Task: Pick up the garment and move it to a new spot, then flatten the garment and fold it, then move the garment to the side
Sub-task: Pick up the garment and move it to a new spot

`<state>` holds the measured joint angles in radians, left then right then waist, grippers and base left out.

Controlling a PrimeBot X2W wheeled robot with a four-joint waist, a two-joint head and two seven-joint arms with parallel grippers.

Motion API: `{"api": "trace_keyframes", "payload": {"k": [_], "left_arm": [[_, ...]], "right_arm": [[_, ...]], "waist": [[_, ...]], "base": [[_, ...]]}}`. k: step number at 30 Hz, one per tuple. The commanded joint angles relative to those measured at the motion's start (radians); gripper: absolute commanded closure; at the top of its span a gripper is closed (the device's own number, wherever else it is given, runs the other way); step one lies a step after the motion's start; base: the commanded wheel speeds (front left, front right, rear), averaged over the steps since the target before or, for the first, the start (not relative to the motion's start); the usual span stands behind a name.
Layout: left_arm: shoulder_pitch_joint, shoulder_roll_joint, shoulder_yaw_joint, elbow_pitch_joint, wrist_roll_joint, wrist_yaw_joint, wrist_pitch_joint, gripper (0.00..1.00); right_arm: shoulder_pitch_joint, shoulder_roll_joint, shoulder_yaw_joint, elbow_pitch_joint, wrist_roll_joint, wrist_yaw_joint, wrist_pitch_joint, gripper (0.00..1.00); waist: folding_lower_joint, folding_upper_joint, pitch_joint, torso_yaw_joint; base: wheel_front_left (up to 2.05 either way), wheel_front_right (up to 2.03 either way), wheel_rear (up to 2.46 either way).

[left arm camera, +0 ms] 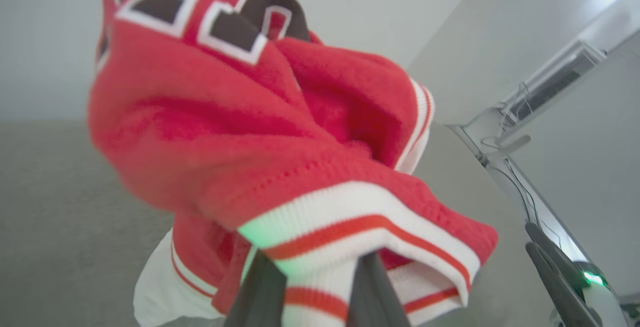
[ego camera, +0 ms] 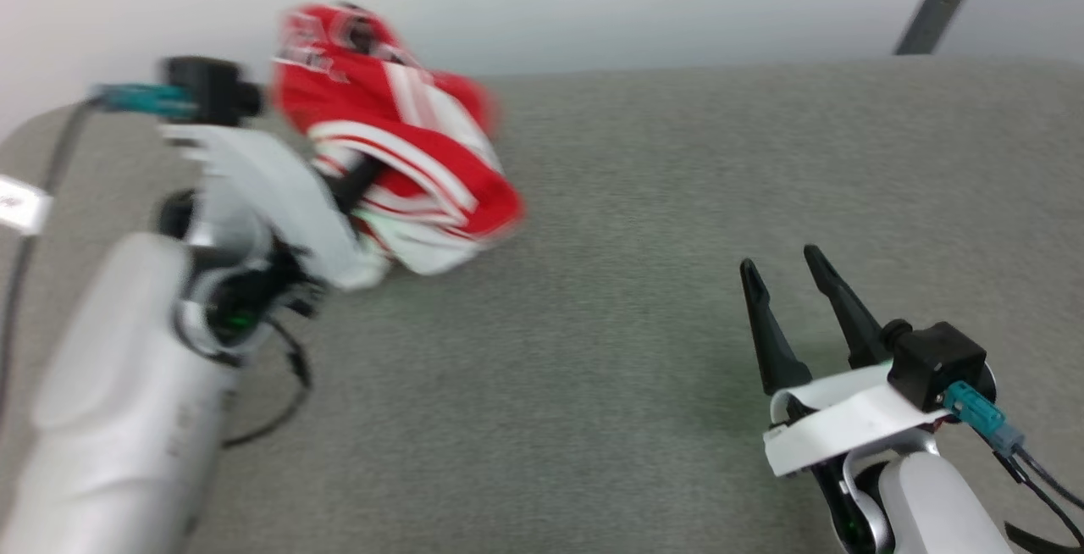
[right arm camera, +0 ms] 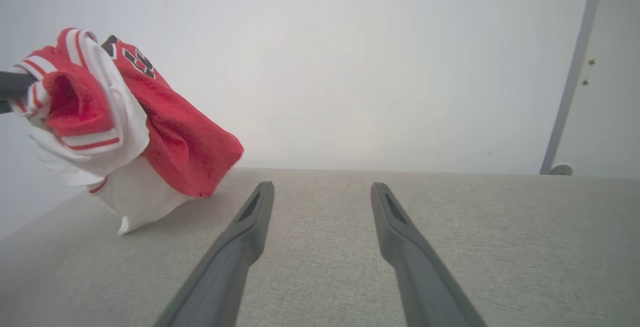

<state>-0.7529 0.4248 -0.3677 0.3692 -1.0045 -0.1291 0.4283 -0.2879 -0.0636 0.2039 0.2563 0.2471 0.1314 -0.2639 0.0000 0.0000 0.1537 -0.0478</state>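
Over the far left of the grey desk [ego camera: 677, 198], the left end effector [left arm camera: 315, 262] is clamped on the garment [ego camera: 398, 147] by its striped trim. The right end effector [ego camera: 781, 262] sits well apart, fingers spread. Such a thin pinch may slip, and the low white fold could drag. The bunched garment hangs lengthwise downward, lettering toward the wall.

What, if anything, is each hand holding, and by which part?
The left hand grips the garment by its red-and-white striped trim; the right hand is open, holding nothing.
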Motion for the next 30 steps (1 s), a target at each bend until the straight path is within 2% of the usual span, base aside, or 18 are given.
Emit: {"api": "trace_keyframes", "payload": {"k": [1,8,12,17,24,30], "left_arm": [[0.012,-0.012,-0.026,-0.029,-0.003,-0.002,0.016,1.0],[-0.041,-0.081,-0.192,-0.065,0.05,-0.002,0.109,1.0],[-0.076,-0.136,-0.282,0.027,0.086,-0.002,0.134,1.0],[-0.142,-0.172,-0.371,0.166,0.112,-0.002,0.128,1.0],[-0.194,-0.138,-0.469,0.325,0.094,-0.001,0.125,1.0],[-0.199,-0.105,-0.617,0.438,0.084,0.006,0.174,1.0]], "right_arm": [[-0.015,0.004,0.002,-0.011,0.012,-0.001,0.0,0.0],[-0.039,0.012,-0.011,-0.05,0.068,-0.001,0.0,0.0],[-0.034,0.013,-0.022,-0.06,0.12,-0.001,0.0,0.0],[-0.041,0.013,-0.031,-0.067,0.177,-0.001,0.0,0.0],[-0.044,0.014,-0.025,-0.068,0.232,-0.001,0.0,0.0],[-0.038,0.014,-0.033,-0.083,0.257,-0.001,0.0,0.0]], "waist": [[0.0,0.0,0.055,-0.1],[0.0,0.0,0.141,-0.259],[0.0,0.0,0.182,-0.34],[0.0,0.0,0.235,-0.441],[0.0,0.0,0.28,-0.527],[0.0,0.0,0.311,-0.537]], "base": [[0.0,0.0,0.0],[0.0,0.0,0.0],[0.0,0.0,0.0],[0.0,0.0,0.0],[0.0,0.0,0.0],[0.0,0.0,0.0]]}}
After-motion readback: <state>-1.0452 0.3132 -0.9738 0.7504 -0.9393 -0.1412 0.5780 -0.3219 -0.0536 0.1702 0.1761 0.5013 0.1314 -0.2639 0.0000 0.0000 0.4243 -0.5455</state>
